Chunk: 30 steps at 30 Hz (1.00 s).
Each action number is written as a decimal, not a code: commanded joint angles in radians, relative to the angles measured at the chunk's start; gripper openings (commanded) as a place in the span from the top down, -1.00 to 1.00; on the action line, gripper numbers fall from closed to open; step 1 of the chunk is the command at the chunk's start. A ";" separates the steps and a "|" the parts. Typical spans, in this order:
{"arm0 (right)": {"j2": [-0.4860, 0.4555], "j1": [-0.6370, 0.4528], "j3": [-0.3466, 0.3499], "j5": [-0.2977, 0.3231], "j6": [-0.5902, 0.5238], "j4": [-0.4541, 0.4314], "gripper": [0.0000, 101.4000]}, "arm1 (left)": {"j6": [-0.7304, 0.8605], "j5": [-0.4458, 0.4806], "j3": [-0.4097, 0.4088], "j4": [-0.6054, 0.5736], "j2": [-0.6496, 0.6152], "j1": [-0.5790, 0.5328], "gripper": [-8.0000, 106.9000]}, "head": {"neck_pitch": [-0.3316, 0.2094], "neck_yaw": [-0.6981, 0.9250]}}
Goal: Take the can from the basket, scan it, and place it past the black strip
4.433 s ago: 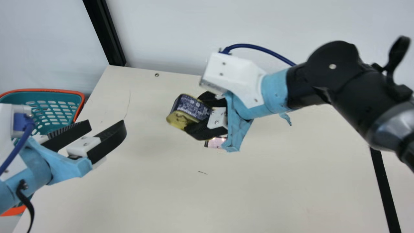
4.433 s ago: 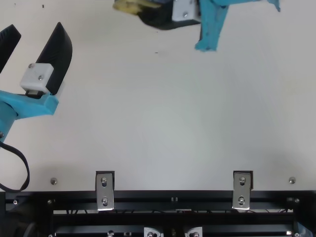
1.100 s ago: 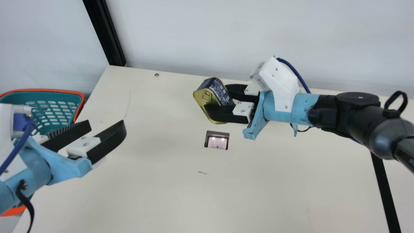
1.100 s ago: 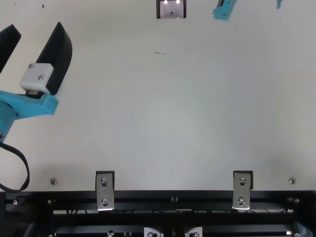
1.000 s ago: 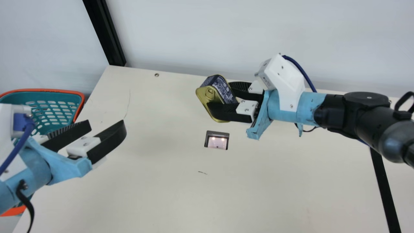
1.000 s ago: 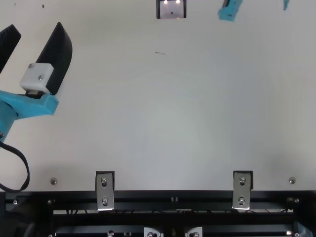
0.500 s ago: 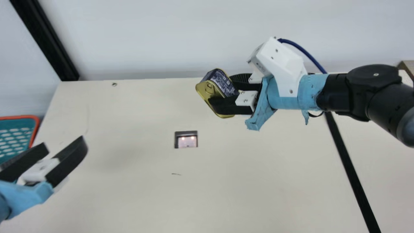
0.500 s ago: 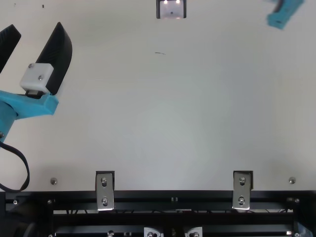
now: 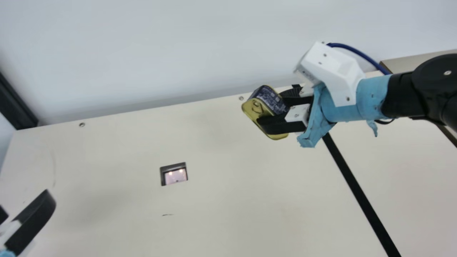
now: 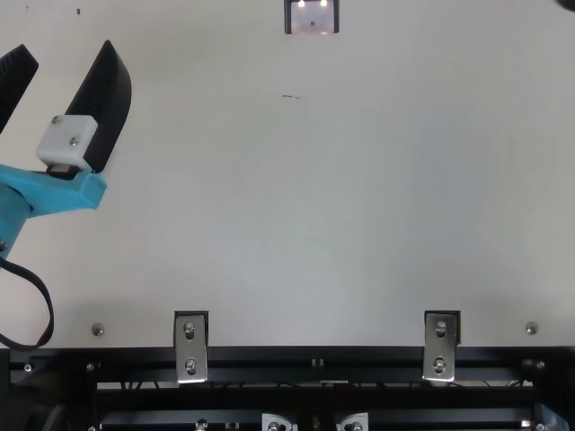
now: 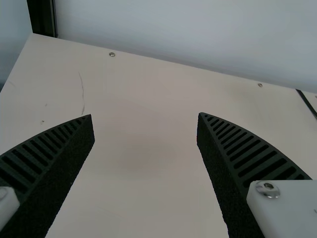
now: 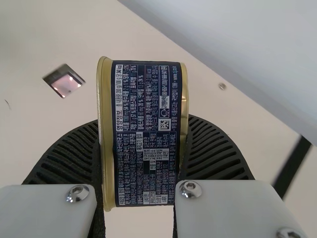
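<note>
In the main view my right gripper (image 9: 274, 109) is shut on the can (image 9: 255, 108), a dark blue one with gold ends, held tilted in the air left of the black strip (image 9: 357, 189). The right wrist view has the can's printed side (image 12: 146, 99) between the fingers of my right gripper (image 12: 142, 122). The scanner (image 9: 175, 175) is lit, set in the table to the can's lower left. My left gripper (image 10: 67, 52) stands open at the left of the top view; in the left wrist view nothing is between the fingers of my left gripper (image 11: 145, 118).
The cream table (image 9: 228, 221) ends at a pale wall (image 9: 160, 46) along its back. A black post (image 9: 14, 103) rises at the back left corner. Metal brackets (image 10: 190, 346) sit on the near edge in the top view.
The main camera has turned, shifting its whole picture. My right arm has carried the can rightward, away from the scanner and closer to the strip. In the top view my left arm has kept still.
</note>
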 commanded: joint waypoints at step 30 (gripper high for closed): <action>0.026 -0.412 -0.073 0.061 0.124 -0.498 1.00 | 0.000 0.000 0.000 0.000 0.000 0.000 -0.71 | -0.040 -0.086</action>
